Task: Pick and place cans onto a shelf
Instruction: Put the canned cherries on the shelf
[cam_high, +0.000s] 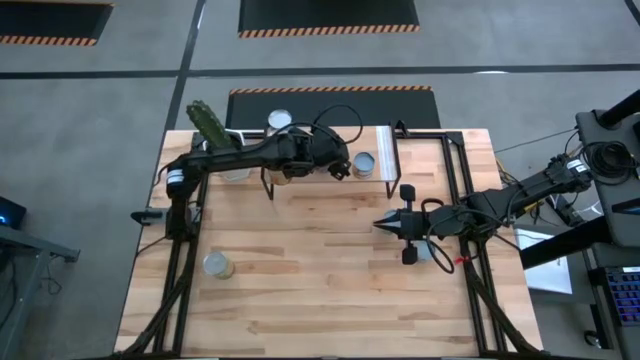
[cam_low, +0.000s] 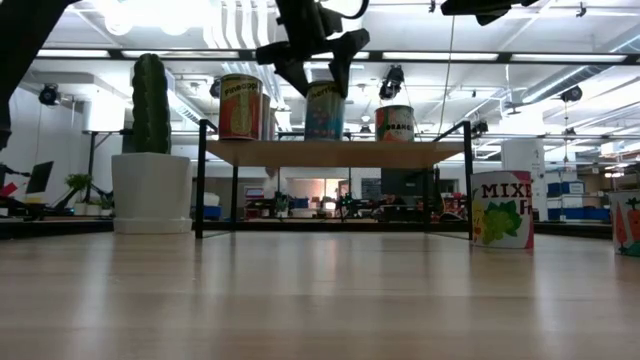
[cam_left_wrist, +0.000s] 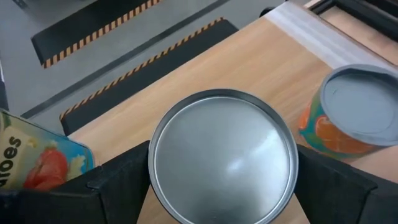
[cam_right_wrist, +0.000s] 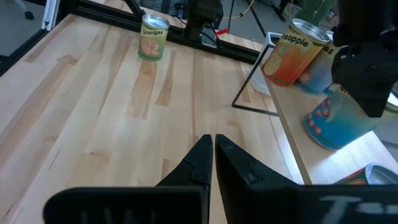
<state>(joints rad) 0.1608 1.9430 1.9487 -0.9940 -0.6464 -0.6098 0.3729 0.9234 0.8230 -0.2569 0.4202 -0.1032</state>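
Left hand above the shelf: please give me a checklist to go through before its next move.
1. Middle can upright on the shelf: ok.
2. Left hand open, one finger on each side of that can's top: ok.
3. Fingers free of the can: cannot tell.
4. Orange-label can apart from the middle can: ok.
5. Right hand shut, over the table, away from the shelf: ok.
6. All cans shelved: not ok, three cans stand on the table.

Both arms are matte black, jointed, with looping black cables; the left arm (cam_high: 240, 155) wears a silver collar, the right arm (cam_high: 510, 195) red wiring
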